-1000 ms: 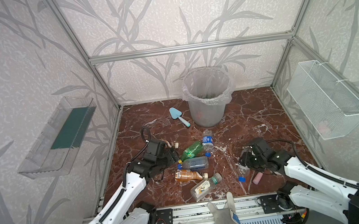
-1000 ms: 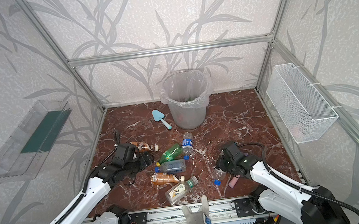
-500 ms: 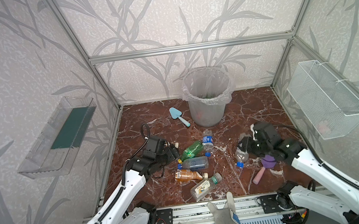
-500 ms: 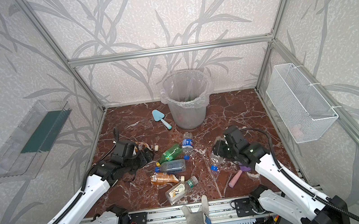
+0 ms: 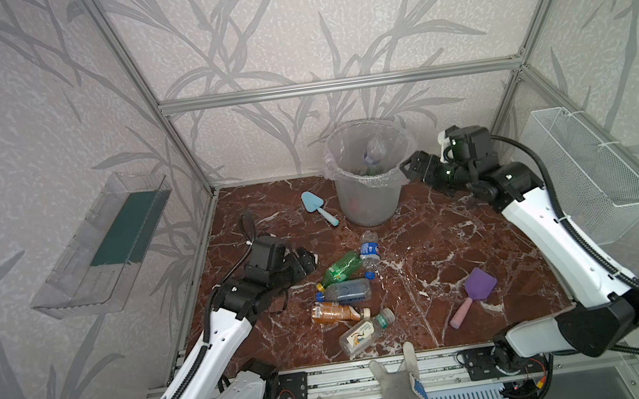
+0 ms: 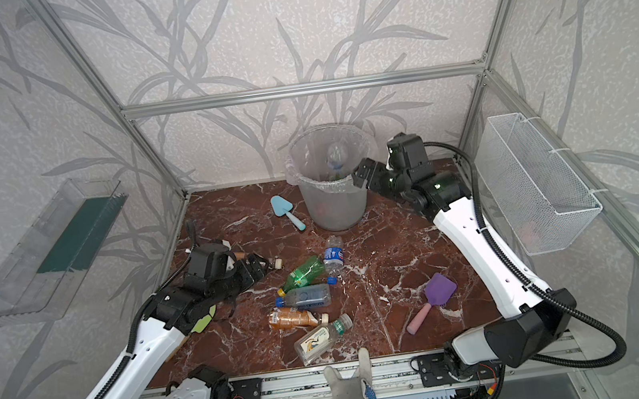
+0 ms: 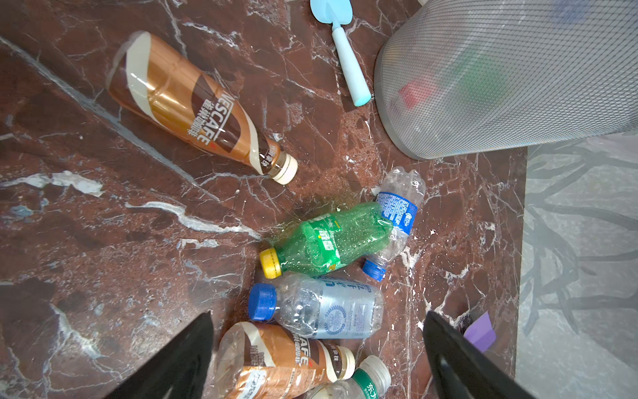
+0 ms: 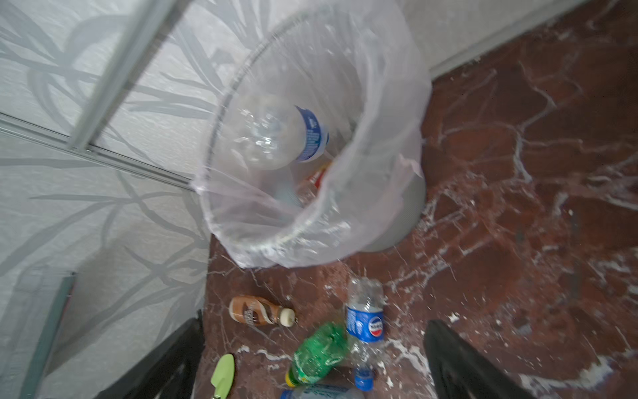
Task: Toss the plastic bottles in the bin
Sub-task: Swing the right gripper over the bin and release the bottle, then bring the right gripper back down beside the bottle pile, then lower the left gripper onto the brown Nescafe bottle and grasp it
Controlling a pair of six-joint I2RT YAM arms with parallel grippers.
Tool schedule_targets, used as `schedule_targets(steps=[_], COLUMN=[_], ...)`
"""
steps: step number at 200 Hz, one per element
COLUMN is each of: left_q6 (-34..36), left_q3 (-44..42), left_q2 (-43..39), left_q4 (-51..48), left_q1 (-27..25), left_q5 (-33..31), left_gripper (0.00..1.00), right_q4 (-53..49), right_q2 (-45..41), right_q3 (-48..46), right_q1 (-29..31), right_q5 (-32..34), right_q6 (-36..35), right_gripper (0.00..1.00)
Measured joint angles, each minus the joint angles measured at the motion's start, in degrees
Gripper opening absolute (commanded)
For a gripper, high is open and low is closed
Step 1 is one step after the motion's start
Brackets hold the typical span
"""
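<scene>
The bin (image 5: 370, 202) stands at the back of the counter (image 5: 461, 240), with its clear bag folded over the rim. Inside its mouth is a clear bottle (image 8: 272, 134) with a blue label. It is blurred, and I cannot tell whether it rests on anything. The right pincer (image 5: 407, 169) hangs just beside the rim on the right, fingers spread wide and pinching nothing. The right arm stretches from its base at the front edge up along the right side of the counter, wrist bent inward toward the bin.

Five more bottles lie clustered mid-counter:
- a Pepsi bottle (image 8: 365, 321) with a blue label and blue cap
- a green bottle (image 7: 328, 238) with a yellow cap, touching the Pepsi bottle
- a blue-capped bottle (image 7: 324, 311) with a pale label
- a brown bottle (image 5: 330, 313) whose label shows the letters AFE in the left wrist view
- a green-capped bottle (image 5: 362, 332) with a white label

A cream-capped NESCAFE bottle (image 7: 186, 100) lies apart to their left, its name plainly legible.

The left pincer (image 5: 308, 258) is also spread and empty. It is held well above the counter, just beside that bottle's cap in both top views. The left arm reaches forward from the front rail, wrist aimed at the cluster.

A light-blue trowel (image 5: 319, 207) lies left of the bin, and a purple shovel (image 5: 475, 293) lies right of the bottles.
</scene>
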Motion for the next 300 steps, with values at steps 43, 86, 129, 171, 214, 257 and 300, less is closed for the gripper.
schedule_targets(steps=[43,86,129,171,214,257,300], left_q6=[-0.4,-0.7,-0.7,-0.2,-0.3,-5.4,-13.3], left_q3=[-5.1,-7.2,-7.2,-7.2,-7.2,-6.7,-3.2], left_q2=[-2.0,-2.2,-2.2,-1.7,1.9,6.7,13.3], left_q4=[0.0,0.0,0.0,0.2,1.6,4.5,6.8], left_q1=[0.4,0.4,0.4,1.8,7.4,11.8,13.7], left_q5=[-0.2,0.1,0.1,-0.1,0.4,1.6,0.5], left_gripper=[0.93,0.93,0.93,0.94,0.94,0.94,0.93], right_q4=[0.5,0.6,0.6,2.6,5.0,7.0,8.3], right_q2=[-17.0,-25.1,-28.1,-28.8,-27.2,-25.1,-24.9], right_q3=[-20.6,-37.4,-46.2,-48.5,-50.2,-50.3,-50.5], right_q1=[-0.2,-0.2,0.0,1.8,4.8,7.3,8.2], right_q5=[0.2,-1.0,-3.5,-4.4,-4.5,-4.7,-4.8], right_q6=[0.0,0.3,1.1,2.2,4.1,5.7,6.9], right_gripper=[0.94,0.92,0.9,0.9,0.89,0.89,0.89])
